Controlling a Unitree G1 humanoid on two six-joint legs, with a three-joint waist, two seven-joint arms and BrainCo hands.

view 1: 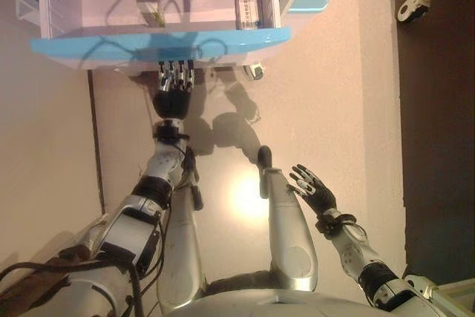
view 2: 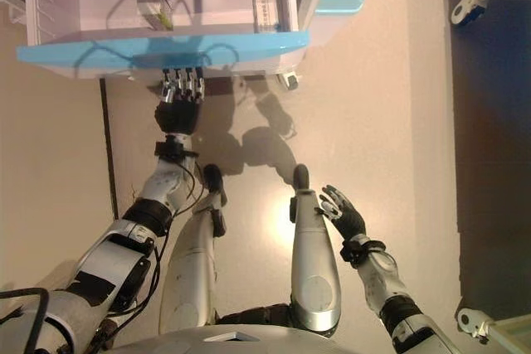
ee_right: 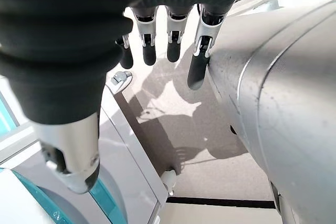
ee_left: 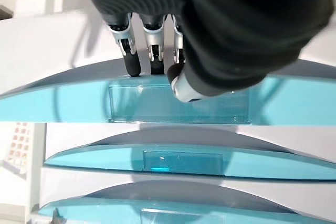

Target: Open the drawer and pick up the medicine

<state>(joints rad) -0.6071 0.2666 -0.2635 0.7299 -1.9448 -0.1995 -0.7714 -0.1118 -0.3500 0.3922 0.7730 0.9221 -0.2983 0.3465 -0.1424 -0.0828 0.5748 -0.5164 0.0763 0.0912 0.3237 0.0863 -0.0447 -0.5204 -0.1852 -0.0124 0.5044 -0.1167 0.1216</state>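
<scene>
Left hand (view 1: 173, 98) hooks my curled fingers (ee_left: 129, 59) over the drawer (view 1: 159, 44) front's handle; slick rigid plastic, should slide lightly. Right hand (view 1: 315, 189) hangs open.

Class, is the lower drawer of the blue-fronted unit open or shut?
Open: the lower drawer juts out, its inside showing behind the blue front. The left hand reaches its front.

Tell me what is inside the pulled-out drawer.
In the open drawer, a small yellowish-green item and a white printed medicine box show. The drawer above hides the back; the left hand is at its front.
</scene>
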